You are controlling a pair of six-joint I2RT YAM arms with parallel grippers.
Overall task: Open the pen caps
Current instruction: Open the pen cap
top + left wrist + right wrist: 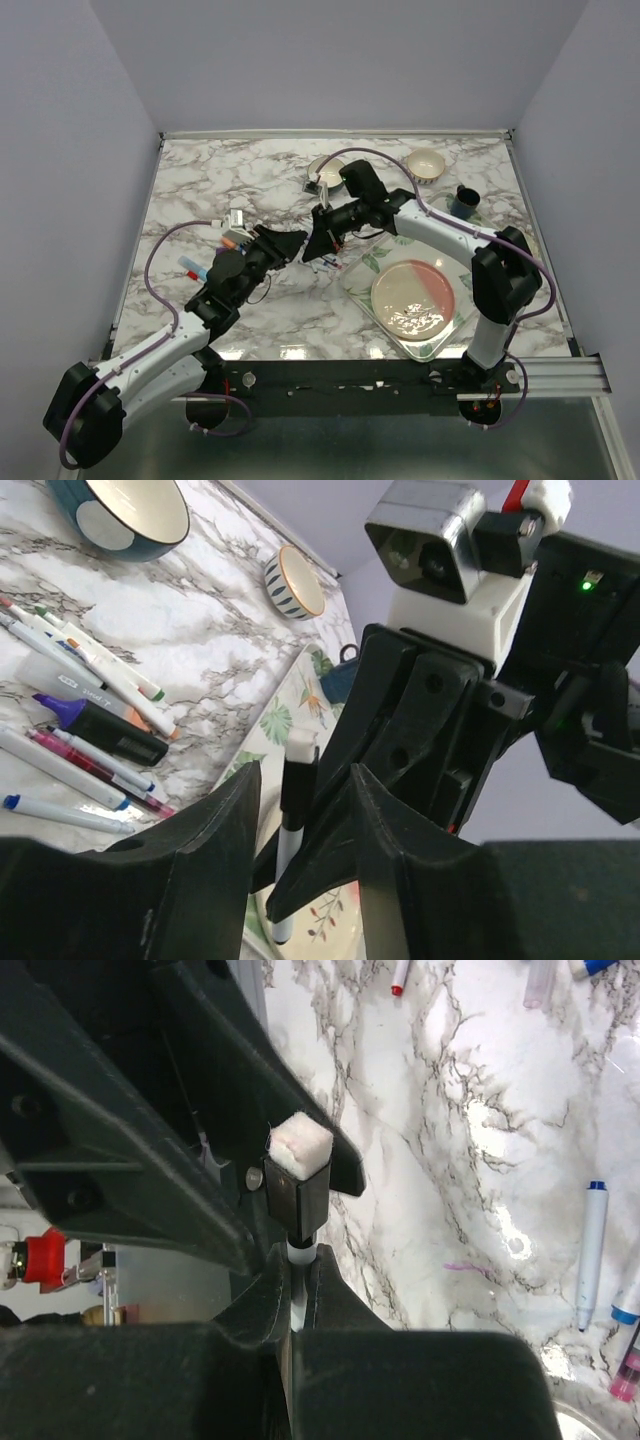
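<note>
A white-barrelled pen point(285, 855) with a black pen cap point(297, 792) is held up between the two arms, above the table. The cap ends in a white felt block point(301, 1144). My right gripper point(302, 1260) is shut on the white barrel just below the black cap point(299, 1205). My left gripper point(305, 780) is open, and its two fingers stand on either side of the cap with a gap on each side. From above, the left gripper point(293, 243) and the right gripper point(319, 247) meet tip to tip and hide the pen.
Several loose pens point(85, 745) lie on the marble table under the left arm, with more pens point(592, 1252) in the right wrist view. A leaf-patterned tray point(362, 292) holding a pink plate point(413, 299) sits at the right. Two bowls point(427, 164) and a dark mug point(464, 202) stand at the back.
</note>
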